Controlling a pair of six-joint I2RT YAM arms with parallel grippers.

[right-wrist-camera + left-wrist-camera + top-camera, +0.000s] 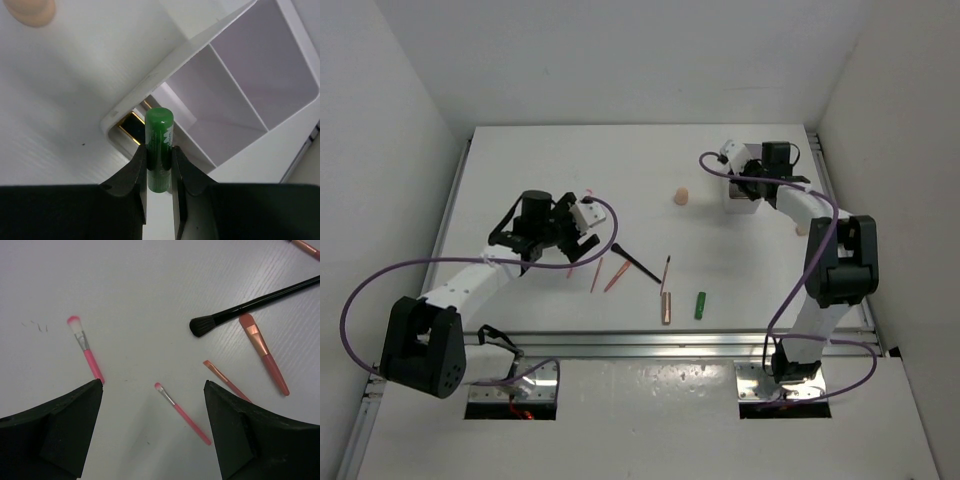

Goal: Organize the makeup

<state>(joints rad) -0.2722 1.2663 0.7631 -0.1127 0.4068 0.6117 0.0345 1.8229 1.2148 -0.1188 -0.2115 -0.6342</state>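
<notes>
Hardly begun: one tube at the box, most of the rest loose, I judge.
My right claw (159, 150) grips a green tube (159, 137) over the white box (200, 47). My left claw (154, 385) gapes wide above pink brushes (182, 412) and the black brush (250, 305), lying on the bench (540, 170) well left of the box.
</notes>
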